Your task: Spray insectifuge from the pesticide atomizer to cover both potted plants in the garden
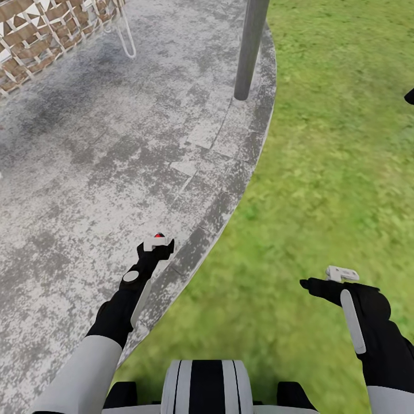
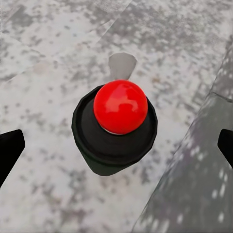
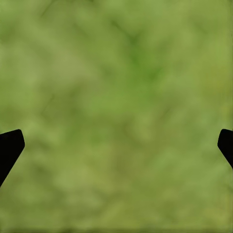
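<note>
There are 2 arms, the left gripper over the grey paving at 7 o'clock and the right gripper over the lawn at 4 o'clock, 1 grey post (at 12 o'clock) and 1 lattice structure at 10 o'clock.

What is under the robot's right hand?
Under the right gripper there is just green grass. Its fingers stand apart with nothing between them. Nothing else can be seen there.
</note>
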You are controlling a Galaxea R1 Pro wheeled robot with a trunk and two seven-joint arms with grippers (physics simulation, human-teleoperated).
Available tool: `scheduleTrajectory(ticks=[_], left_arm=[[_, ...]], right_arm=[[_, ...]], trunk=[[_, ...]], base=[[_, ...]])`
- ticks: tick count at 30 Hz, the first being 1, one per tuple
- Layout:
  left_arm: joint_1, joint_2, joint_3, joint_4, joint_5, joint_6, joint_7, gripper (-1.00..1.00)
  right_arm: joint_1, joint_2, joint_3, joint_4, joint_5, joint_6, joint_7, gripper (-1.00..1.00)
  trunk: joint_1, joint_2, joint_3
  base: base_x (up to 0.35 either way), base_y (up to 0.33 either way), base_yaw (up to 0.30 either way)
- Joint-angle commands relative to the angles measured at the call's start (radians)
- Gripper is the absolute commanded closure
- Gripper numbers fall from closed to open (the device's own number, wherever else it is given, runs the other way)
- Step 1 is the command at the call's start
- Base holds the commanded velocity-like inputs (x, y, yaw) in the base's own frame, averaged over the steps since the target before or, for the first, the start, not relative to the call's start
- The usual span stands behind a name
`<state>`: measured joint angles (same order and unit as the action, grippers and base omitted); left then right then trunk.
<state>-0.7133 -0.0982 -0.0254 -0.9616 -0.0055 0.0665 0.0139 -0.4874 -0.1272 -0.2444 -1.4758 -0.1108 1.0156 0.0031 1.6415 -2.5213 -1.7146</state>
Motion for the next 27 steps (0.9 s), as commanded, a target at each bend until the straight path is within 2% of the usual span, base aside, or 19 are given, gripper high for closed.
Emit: scheduleTrajectory(ticks=[1, 27], left_arm=[[0.0, 0.0, -0.001, -0.002, -0.001, 0.006, 0.001, -1.0], [0.0, 0.0, -0.001, -0.002, -0.001, 0.006, 0.001, -1.0]], right_arm=[[0.0, 0.0, -0.001, -0.001, -0.004, 0.004, 0.001, -1.0], [0.0, 0.0, -0.001, 0.0, -0.004, 0.004, 0.001, -1.0]], trunk=[[0.0, 0.0, -0.001], [0.0, 0.0, -0.01]], base=[[0.0, 0.0, 0.0], [0.0, 0.0, 0.0]])
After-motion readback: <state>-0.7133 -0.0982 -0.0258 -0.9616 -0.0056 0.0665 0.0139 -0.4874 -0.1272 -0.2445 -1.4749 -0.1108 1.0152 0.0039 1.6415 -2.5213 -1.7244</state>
